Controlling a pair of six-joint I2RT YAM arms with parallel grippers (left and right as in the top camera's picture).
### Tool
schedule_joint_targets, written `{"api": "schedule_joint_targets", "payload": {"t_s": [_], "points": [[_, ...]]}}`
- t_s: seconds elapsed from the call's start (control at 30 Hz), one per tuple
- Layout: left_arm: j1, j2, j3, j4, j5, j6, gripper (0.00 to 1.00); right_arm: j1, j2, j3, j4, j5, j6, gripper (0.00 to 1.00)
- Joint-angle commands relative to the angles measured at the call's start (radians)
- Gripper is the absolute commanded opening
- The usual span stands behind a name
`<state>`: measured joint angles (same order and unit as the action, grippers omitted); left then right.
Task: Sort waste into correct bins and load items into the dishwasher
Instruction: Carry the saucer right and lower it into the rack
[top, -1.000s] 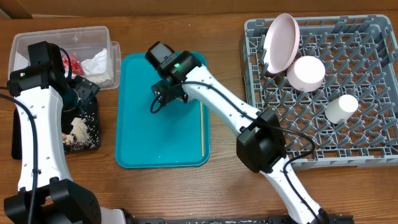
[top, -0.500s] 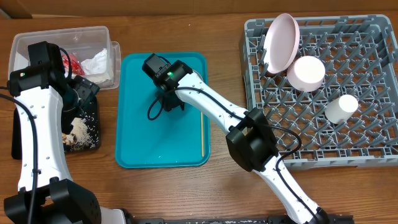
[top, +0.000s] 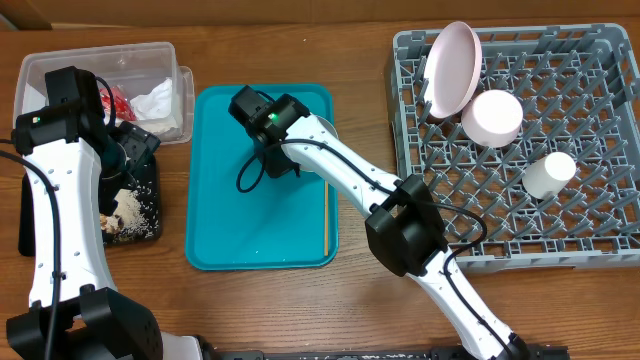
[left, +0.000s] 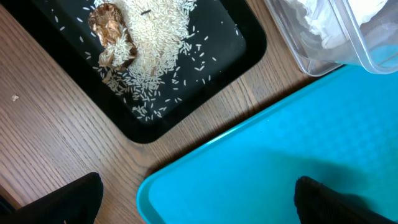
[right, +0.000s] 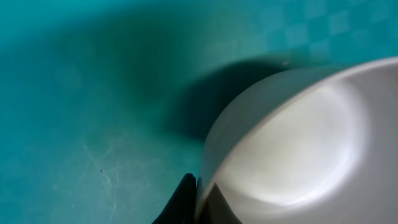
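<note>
In the right wrist view my right gripper (right: 198, 200) is shut on the rim of a small greyish bowl (right: 298, 149), which sits on the teal tray (right: 74, 124). From overhead that gripper (top: 272, 160) is over the tray's upper middle and the arm hides the bowl. My left gripper (left: 199, 202) hangs open and empty above the tray's corner, beside the black tray (left: 236, 43) holding rice (left: 149, 31) and a brown scrap (left: 109, 28). The clear tub (top: 60, 70) holds a red wrapper (top: 118, 100) and white napkins (top: 155, 100).
The grey dish rack (top: 560, 230) at right holds an upright plate (top: 450, 70), a round white dish (top: 492, 115) and a small cup (top: 550, 172). A thin yellow stick (top: 327, 210) lies along the teal tray's (top: 260, 230) right side.
My right gripper shifted slightly toward me over the teal tray and closed from open onto the bowl's rim. The left arm has stayed still.
</note>
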<state>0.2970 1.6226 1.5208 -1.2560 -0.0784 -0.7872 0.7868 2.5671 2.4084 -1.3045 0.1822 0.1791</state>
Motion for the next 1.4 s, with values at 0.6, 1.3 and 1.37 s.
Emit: {"api": "schedule_joint_targets", "payload": {"t_s": [0.6,1.3,1.37], "points": [[0.004,-0.013,-0.006,0.001,0.001,-0.021,1.00,-0.291,-0.664,0.029,-0.243,0.019,0.105,0.04],[0.004,-0.013,-0.006,0.001,0.001,-0.021,1.00,-1.299,-0.807,-0.479,-0.376,-1.117,-0.435,0.04],[0.004,-0.013,-0.006,0.001,0.001,-0.021,1.00,-1.319,-0.807,-0.586,-0.389,-1.272,-0.585,0.04]]}}
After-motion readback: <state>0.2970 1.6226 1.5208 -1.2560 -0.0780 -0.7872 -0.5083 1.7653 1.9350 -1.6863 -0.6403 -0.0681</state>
